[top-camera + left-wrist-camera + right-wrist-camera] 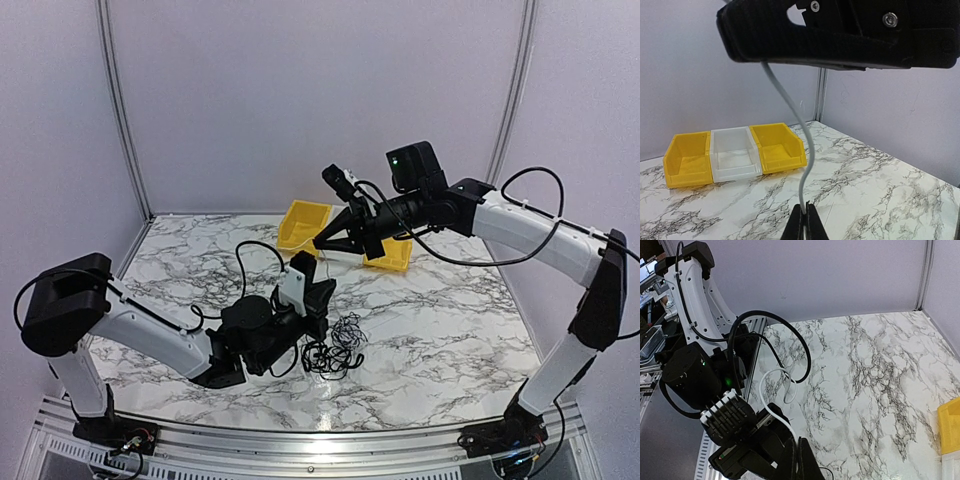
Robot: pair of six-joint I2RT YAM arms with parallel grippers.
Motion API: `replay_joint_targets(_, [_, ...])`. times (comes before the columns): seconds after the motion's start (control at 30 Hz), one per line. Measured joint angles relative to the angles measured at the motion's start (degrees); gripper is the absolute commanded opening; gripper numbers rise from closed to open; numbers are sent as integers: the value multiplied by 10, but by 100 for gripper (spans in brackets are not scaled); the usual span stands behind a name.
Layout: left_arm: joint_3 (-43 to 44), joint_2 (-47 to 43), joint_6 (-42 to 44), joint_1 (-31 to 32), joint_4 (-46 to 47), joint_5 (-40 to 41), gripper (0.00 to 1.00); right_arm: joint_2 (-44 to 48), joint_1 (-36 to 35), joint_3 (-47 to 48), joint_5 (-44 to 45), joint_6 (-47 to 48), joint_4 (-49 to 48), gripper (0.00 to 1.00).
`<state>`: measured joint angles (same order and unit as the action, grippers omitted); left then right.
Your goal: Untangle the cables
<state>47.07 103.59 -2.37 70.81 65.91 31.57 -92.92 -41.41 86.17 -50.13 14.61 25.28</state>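
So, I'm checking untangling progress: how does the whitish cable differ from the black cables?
The whitish cable is up off the table, pinched between the fingers of the left gripper; the black cables lie on it, ungripped. The whitish cable runs as one strand; the black cables sit in a loose tangle. Both are thin and flexible.

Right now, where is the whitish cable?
In the left wrist view the whitish cable runs mid-air from the left gripper up to the right gripper, both shut on it, above the table's centre, near the black tangle.
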Motion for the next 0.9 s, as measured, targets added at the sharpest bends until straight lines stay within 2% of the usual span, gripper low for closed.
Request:
replay_joint_targets(0.07, [-7,0,-2,0,9,0,0,0,0,0,1,3,0,27])
replay_joint_targets(0.13, [-19,0,-7,0,20,1,0,0,0,0,6,6,2,41])
replay_joint_targets(0.3, [-70,-15,-36,0,33,9,0,22,2,-49,47,35,-17,59])
replay_joint_targets(0.47, [-144,-64,-82,0,37,31,0,78,8,-189,115,66,-66,59])
replay_joint_targets(0.57, [-183,-92,-113,0,44,46,0,73,8,-249,159,93,-93,57])
replay_joint_targets(0.77, [-223,-113,-153,0,45,63,0,-5,4,-273,209,116,-129,52])
replay_joint_targets(0.9, [-232,-121,-167,0,46,71,0,-55,-5,-267,228,120,-141,52])
